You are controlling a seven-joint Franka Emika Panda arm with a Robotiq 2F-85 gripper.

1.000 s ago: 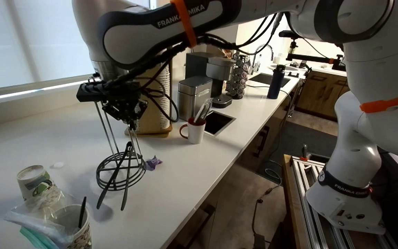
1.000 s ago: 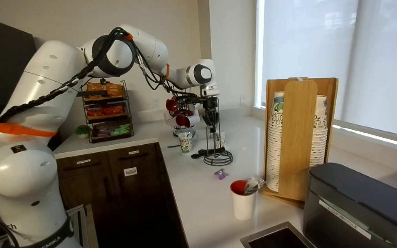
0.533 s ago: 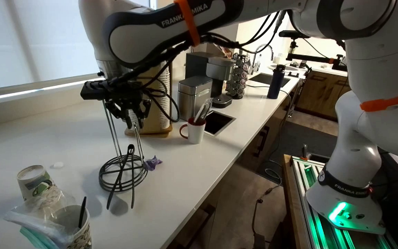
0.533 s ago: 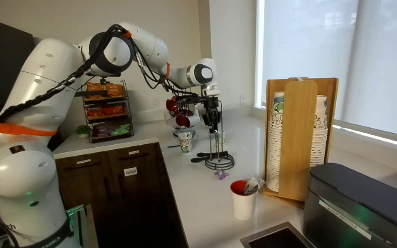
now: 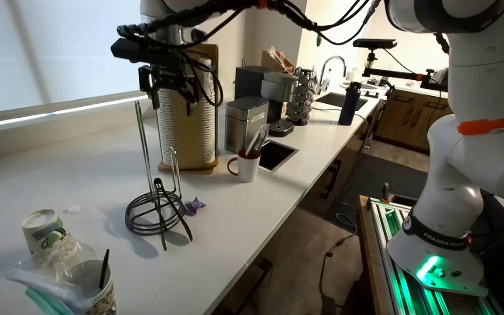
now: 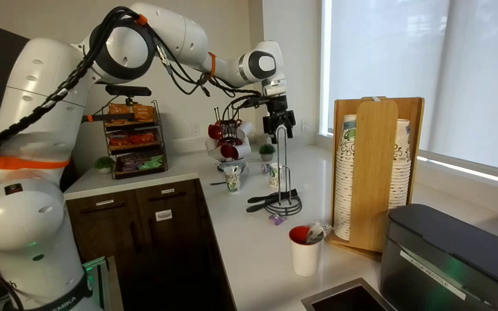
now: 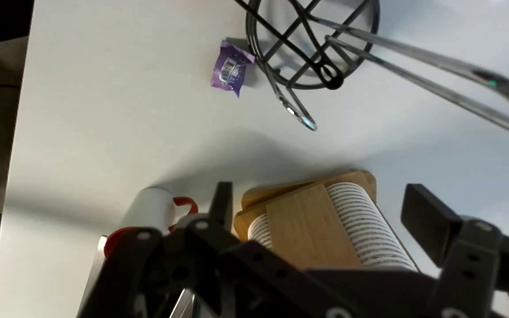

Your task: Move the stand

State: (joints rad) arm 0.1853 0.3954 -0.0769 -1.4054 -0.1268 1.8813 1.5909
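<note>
The stand (image 5: 141, 228) is upright on the counter, its coiled ring base flat, with one tall wire loop and one shorter loop rising from it. Dark arms splay from the base toward the counter's front. Above the short loop, my gripper (image 5: 172, 106) is open, fingers wide apart and nothing between them. In an exterior view the tall loop's top overlaps the gripper (image 6: 282, 137), with the stand's base (image 6: 287, 211) below. The wrist view has the stand (image 7: 252, 31) at the top, apart from the gripper (image 7: 325, 203).
Close beside the base lies a purple wrapper (image 5: 194, 206). A wooden cup holder (image 6: 372, 181) stands near, then a red-and-white mug (image 5: 248, 168). Paper cups (image 5: 44, 229) with plastic packets are on the stand's far side. The counter's front edge (image 5: 278, 218) runs alongside.
My gripper has opened, let go of the short loop and risen above it. The stand has shifted slightly and turned, its dark arms swinging round. The robot's base light now glows green.
</note>
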